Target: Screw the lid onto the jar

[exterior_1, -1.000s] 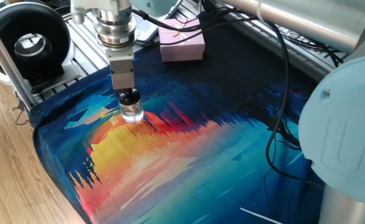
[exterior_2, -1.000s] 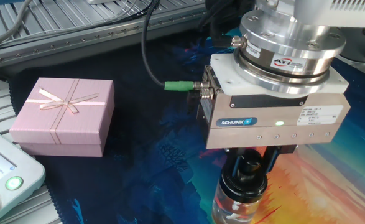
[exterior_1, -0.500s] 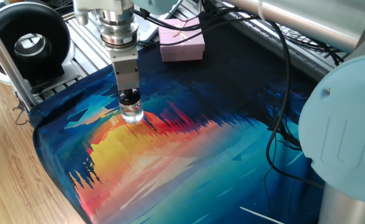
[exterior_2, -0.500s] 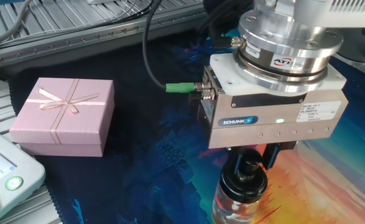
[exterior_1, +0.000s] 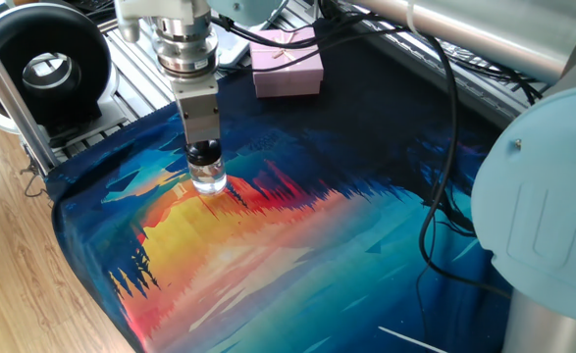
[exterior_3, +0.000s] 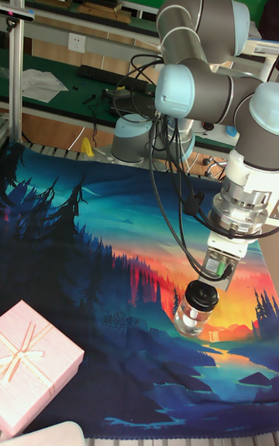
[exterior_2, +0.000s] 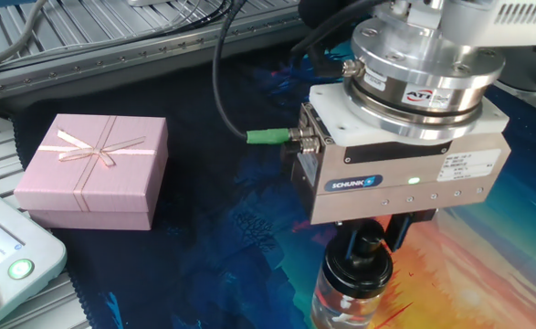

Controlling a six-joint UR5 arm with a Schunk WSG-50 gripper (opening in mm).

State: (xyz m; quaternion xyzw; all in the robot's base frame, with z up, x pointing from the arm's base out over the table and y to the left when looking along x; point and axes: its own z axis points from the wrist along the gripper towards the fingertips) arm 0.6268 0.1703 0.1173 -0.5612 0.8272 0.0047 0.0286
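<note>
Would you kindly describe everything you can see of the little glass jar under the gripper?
The jar is a tiny clear glass vessel with a rounded body, standing upright on the colourful printed mat, over its orange and red part. The black lid sits on its neck, with a knob on top. The gripper hangs straight above, its fingers on either side of that knob; whether they press it cannot be told. The jar looks empty, though the glass is too small to be sure. Nothing else touches it.

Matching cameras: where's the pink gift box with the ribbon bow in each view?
One fixed view: pink gift box, top centre, behind the gripper.
The other fixed view: box at left, gripper to its right.
Tall fixed view: box at bottom left.
Shared landmark: small black round lid on the clear glass jar.
</note>
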